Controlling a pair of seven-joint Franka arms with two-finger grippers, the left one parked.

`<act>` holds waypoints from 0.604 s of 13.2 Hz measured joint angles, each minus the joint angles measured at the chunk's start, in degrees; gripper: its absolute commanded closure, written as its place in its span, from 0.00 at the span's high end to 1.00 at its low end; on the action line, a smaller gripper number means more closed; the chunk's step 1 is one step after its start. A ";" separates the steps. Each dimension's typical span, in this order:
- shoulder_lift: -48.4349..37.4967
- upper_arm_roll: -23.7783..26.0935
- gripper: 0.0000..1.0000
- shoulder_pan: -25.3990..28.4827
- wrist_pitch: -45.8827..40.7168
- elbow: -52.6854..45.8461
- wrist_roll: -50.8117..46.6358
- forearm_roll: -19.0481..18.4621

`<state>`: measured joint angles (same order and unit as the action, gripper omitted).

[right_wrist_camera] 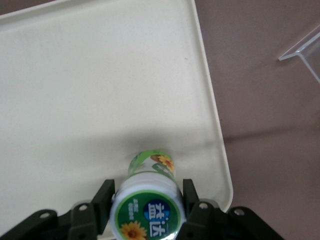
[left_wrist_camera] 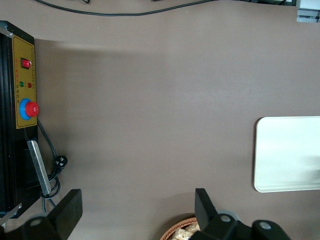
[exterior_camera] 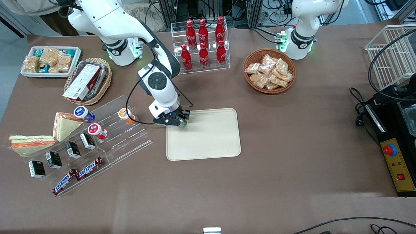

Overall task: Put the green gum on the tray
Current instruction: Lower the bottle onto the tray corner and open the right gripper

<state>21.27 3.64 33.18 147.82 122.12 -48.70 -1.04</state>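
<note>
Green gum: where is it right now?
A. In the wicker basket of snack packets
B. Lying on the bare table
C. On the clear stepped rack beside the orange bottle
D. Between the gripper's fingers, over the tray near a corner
D: the wrist view shows the gripper shut on the green gum, with the tray under it near a corner.

Robotics lab, mock shop table (exterior_camera: 292,169), emergency-stop box (exterior_camera: 395,162), tangled cables, claw (exterior_camera: 180,121) over tray (exterior_camera: 208,143)
</note>
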 measured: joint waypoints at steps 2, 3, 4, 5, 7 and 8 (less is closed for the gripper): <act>-0.01 -0.09 1.00 -0.38 0.12 0.00 0.00 -0.04; -0.02 -0.09 1.00 -0.43 0.20 -0.03 0.00 -0.04; -0.07 -0.09 1.00 -0.47 0.23 -0.20 0.00 -0.04; -0.16 -0.09 1.00 -0.64 0.23 -0.44 0.00 -0.04; -0.82 -0.10 1.00 -1.18 -0.61 -1.27 0.00 -0.04; -1.62 -0.07 1.00 -1.29 -2.81 -2.30 0.00 -0.04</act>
<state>19.65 3.58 31.89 145.01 119.82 -48.70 -1.09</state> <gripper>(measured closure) 0.000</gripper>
